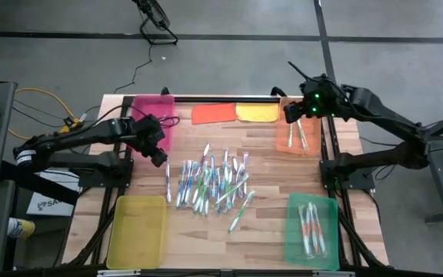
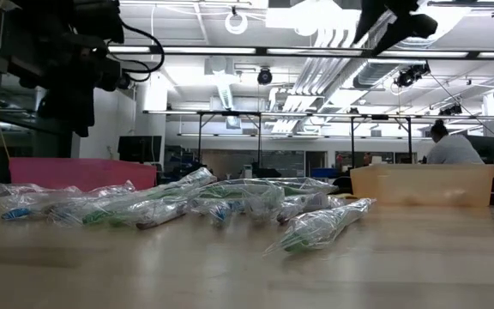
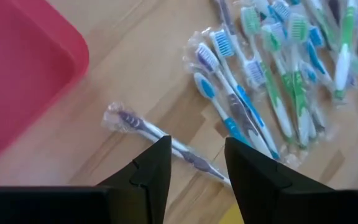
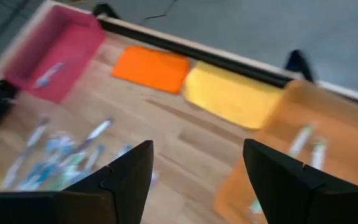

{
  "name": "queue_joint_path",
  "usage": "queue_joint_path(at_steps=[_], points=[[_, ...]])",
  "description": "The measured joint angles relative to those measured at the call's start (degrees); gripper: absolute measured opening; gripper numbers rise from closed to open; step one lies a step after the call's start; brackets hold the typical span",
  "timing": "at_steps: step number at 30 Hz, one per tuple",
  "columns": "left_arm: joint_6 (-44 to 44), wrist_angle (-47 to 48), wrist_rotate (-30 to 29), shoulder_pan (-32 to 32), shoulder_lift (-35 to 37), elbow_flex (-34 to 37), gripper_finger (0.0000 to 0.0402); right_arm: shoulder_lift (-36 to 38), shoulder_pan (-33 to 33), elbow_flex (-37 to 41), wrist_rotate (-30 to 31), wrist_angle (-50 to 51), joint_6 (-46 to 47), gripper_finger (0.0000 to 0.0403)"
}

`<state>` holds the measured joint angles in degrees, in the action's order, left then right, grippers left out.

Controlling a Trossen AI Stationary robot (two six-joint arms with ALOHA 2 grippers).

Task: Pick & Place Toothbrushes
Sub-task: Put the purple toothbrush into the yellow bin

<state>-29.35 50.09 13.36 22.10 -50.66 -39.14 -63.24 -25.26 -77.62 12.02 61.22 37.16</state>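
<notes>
My left tool [image 3: 194,168] hangs above the wooden surface [image 1: 268,146] just beside the pink tray [image 1: 154,115], fingers parted and holding nothing. A wrapped purple toothbrush [image 3: 157,134] lies alone on the wood right below it, one end running under the gap between my fingers. The main heap of toothbrushes [image 1: 210,181] sits near it, toward the middle. My right tool [image 1: 291,112] hovers wide open and empty over the orange tray [image 1: 283,138].

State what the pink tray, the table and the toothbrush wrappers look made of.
Pink tray: seemingly translucent plastic, glossy with rounded rim. Table: wood, matte, visible planks and grain. Toothbrush wrappers: clear crinkled film, probably plastic, showing shiny folds around each brush.
</notes>
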Motion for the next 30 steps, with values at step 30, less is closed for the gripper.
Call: queue_joint_path(at_steps=[30], points=[[-41.58,-2.42,-17.60,-24.89,-16.47,0.00,0.0147,0.15,-2.63,0.00,8.17,5.00,-11.11,0.0243]])
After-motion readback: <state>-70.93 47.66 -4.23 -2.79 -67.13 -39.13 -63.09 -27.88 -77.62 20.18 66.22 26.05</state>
